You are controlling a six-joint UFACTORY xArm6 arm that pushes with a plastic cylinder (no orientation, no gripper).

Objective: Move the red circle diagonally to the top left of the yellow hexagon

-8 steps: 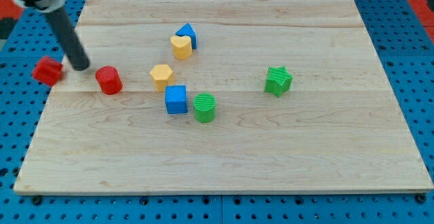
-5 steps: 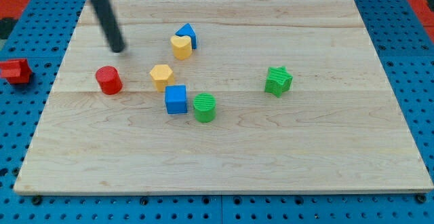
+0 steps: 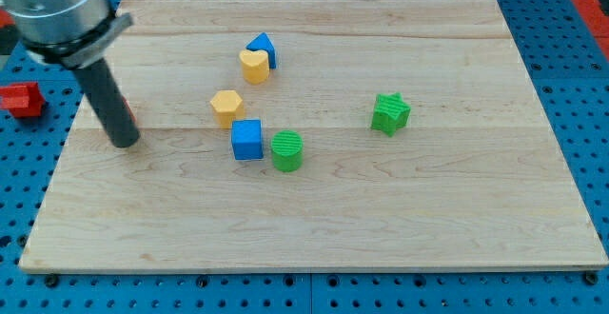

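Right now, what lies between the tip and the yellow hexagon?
In the camera view, only bare board lies between my tip and the yellow hexagon. The red circle is almost hidden behind the rod.

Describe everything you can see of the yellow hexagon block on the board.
The yellow hexagon is a small, flat-topped, six-sided block that looks like plastic, lying flat on the wooden board, left of centre. The blue cube sits just below and to its right, close but seemingly not touching. My tip is well off to its left.

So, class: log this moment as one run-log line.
my tip: view's left, covering most of red circle | yellow hexagon: right of tip, apart | red block: off board | circle not yet top-left of hexagon
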